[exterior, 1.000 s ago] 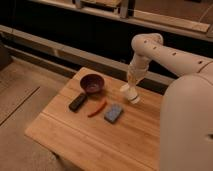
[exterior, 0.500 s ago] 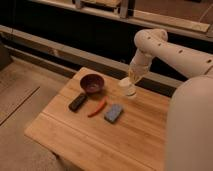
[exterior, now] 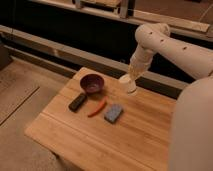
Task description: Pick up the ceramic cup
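We see our tool holding the white cup high above the far side of the tabletop, to the right of the dark bowl.

A single camera looks down from high over the robot's own shoulder onto the wooden table, the gripper at mid-frame, moderately near

Tool fingers hidden against ceramic cup; table corner cut off below.
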Motion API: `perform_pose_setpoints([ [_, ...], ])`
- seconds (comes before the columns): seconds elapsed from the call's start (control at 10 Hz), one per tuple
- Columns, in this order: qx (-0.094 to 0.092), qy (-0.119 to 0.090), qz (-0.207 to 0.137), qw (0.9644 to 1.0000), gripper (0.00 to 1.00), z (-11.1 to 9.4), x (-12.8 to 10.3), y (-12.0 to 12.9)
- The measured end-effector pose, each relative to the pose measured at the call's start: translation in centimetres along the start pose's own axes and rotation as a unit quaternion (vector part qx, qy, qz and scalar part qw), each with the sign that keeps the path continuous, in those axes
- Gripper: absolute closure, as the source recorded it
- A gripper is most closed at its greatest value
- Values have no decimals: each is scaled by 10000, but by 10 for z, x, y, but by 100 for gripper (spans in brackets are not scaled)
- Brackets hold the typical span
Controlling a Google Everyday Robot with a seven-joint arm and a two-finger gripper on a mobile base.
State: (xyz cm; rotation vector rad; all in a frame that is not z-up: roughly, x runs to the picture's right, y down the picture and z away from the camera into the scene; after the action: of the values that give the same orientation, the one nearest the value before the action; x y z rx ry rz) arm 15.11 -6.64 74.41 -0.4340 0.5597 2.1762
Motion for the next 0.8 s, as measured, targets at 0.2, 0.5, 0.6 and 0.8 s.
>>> perform_pose_setpoints([
  [0.2,-5,-61,-87,9999,100,-9,2,5],
  [0.5,-18,-78,-157,9998,100,-15,6,11],
  [0.6,-19,-79,-156,9998,100,-15,5,11],
  [0.8,-20,-80,-159,9998,100,-15,6,11],
])
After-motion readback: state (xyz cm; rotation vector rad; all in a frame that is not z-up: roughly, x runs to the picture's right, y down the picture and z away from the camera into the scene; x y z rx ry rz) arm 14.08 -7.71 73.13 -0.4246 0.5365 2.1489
